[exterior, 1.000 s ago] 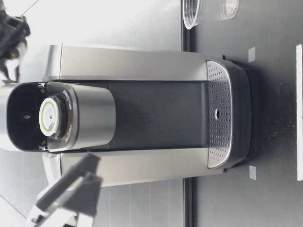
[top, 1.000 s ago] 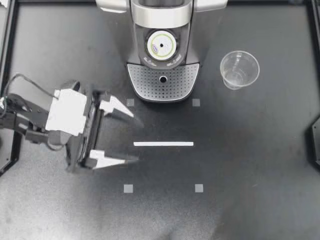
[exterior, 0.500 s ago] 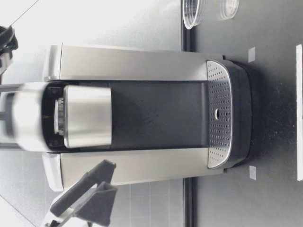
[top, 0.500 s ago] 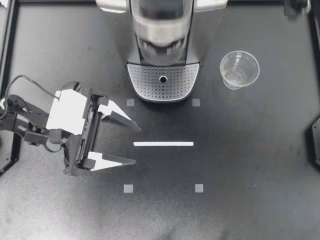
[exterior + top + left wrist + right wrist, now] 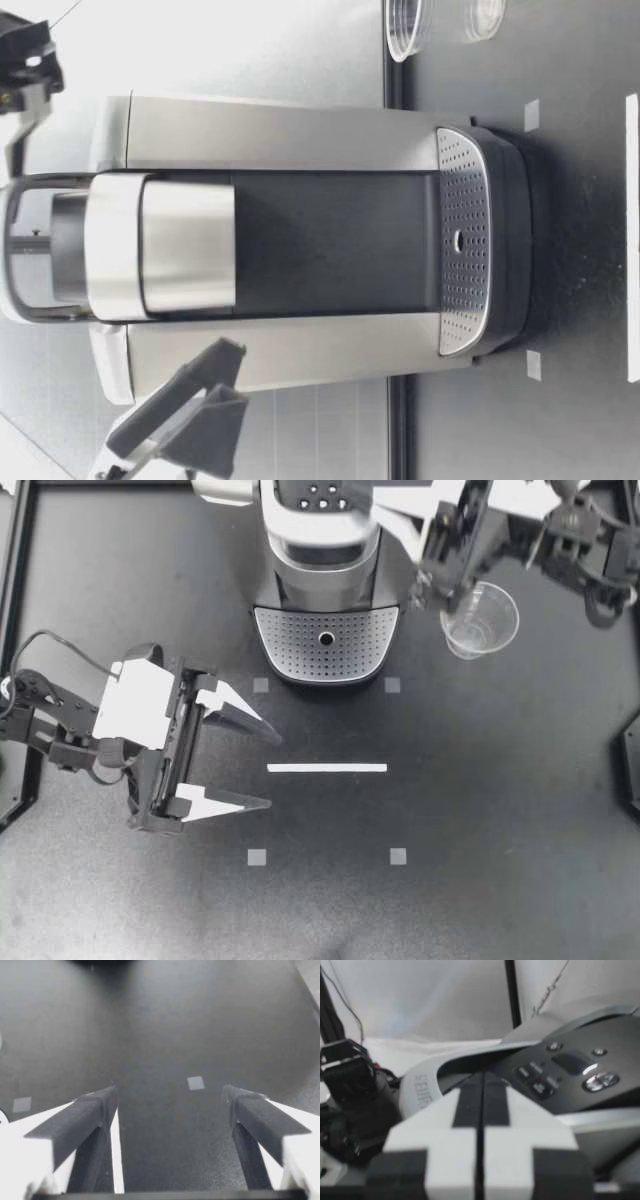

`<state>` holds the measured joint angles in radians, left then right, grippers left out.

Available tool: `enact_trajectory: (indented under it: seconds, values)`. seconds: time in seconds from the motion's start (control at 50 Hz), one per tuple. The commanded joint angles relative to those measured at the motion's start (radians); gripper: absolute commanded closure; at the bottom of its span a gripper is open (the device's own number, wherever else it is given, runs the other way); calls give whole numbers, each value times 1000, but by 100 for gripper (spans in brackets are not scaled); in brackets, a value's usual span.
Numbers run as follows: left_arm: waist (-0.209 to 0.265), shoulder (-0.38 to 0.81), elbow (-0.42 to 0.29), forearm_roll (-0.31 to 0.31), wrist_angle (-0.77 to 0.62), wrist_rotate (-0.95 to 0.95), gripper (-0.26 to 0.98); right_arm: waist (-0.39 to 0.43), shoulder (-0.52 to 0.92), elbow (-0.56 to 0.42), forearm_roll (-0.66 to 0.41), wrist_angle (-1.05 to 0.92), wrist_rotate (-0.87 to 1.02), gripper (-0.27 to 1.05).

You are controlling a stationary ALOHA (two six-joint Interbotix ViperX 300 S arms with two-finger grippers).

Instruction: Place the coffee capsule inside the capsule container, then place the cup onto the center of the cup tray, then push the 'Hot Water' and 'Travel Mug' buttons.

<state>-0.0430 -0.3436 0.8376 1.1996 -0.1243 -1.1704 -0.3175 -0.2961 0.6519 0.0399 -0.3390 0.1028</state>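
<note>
The coffee machine (image 5: 322, 550) stands at the back middle with its lid (image 5: 150, 245) partly down, so the capsule is hidden. The perforated cup tray (image 5: 300, 645) at its foot is bare. A clear plastic cup (image 5: 482, 620) stands upright on the table, right of the machine. My right gripper (image 5: 432, 580) comes in from the back right, shut on nothing, between the machine's head and the cup. In its wrist view, that gripper (image 5: 481, 1090) faces the button panel (image 5: 565, 1072). My left gripper (image 5: 270, 768) rests open and holds nothing at the front left.
A white tape line (image 5: 326, 768) and small grey square markers (image 5: 398, 856) lie on the black table in front of the machine. The left fingers (image 5: 200, 385) hang beside the machine in the low view. A black frame (image 5: 12, 600) borders the table.
The machine's lid has come partway down over the capsule, which showed a second ago. My right arm has swung into the top view beside the cup. The left gripper has turned slightly.
</note>
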Motion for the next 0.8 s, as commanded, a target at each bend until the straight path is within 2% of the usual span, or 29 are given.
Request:
enact_trajectory:
  seconds: [0.0,0.24,0.4,0.6,0.68,0.78]
  values:
    - [2,-8,-11,-6,-5,0,-4,23,-14,9,5,-20,9,74]
    - [2,2,-14,-9,-3,0,-4,49,-40,64,5,-38,60,74]
    - [2,8,-15,-11,-5,-2,-4,28,-186,117,52,29,120,74]
    - [2,15,-8,-15,-3,0,-4,-80,-391,330,155,291,261,74]
    - [2,21,-8,-14,-3,0,-4,-133,-469,428,160,353,334,74]
    - [2,31,-8,-14,-3,0,-4,-202,-532,505,158,391,402,74]
